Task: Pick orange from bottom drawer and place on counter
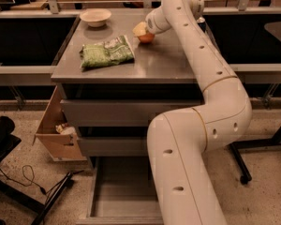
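Observation:
The orange [147,38] sits at the back middle of the counter [168,62], partly covered by my gripper [141,32]. The gripper reaches down onto it from the right, at the end of the long white arm [210,78]. The orange looks to rest on the counter top. The bottom drawer [124,191] is pulled out at the front and the part that shows holds nothing; my arm hides its right side.
A pale cream bowl [95,17] stands at the counter's back left and a green bag [107,52] lies left of the middle. An open cardboard box [56,132] stands left of the cabinet. Dark side tables flank it. Cables [18,182] lie on the floor at left.

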Robot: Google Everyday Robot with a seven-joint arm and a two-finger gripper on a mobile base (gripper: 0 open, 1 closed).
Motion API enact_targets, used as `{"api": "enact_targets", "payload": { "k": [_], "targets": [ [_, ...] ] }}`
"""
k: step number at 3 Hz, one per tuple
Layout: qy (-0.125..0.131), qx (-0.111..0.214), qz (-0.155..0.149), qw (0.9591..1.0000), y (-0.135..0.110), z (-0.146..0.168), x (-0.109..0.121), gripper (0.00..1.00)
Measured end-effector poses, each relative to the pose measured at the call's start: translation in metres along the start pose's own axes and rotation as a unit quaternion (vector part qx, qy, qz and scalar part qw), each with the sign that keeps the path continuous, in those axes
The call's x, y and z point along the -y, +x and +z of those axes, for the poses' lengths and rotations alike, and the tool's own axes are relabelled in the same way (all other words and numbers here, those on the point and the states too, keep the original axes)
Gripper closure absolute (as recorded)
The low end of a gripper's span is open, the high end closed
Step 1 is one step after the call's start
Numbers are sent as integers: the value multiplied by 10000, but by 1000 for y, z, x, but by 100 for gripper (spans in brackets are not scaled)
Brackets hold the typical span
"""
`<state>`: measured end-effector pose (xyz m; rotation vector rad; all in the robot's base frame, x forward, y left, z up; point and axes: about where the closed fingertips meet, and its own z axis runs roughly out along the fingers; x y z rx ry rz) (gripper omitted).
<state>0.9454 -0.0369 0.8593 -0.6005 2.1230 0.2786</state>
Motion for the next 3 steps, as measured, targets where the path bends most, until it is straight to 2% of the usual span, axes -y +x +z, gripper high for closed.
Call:
{"api": "enact_targets", "payload": {
  "k": [1, 2, 3],
  "targets": [
    [0, 0, 0, 10000, 0, 0, 0, 11],
    [0, -1, 0, 10000, 0, 0, 0, 0],
    [0, -1, 0, 10000, 0, 0, 0, 0]
  ]
}}
